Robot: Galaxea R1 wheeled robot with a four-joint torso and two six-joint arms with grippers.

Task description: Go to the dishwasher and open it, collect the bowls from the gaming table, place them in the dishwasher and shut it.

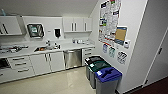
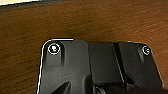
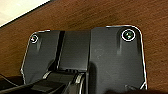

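Observation:
The dishwasher (image 1: 72, 58) is a greyish metal-fronted unit under the white counter (image 1: 75, 46), across the kitchenette and slightly left of centre in the head view. Its door is closed, with a bar handle along the top. White cabinets stand on both sides of it. The bowls and the gaming table are out of view. Both wrist views look down past the robot's dark plate onto a brown wood-grain surface.
Three bins line the right wall: black (image 1: 92, 60), green (image 1: 98, 67) and blue (image 1: 108, 75). A sink (image 1: 42, 49) is set in the counter at left. Pale floor (image 1: 62, 83) stretches toward the dishwasher. A white door (image 1: 160, 62) stands at far right.

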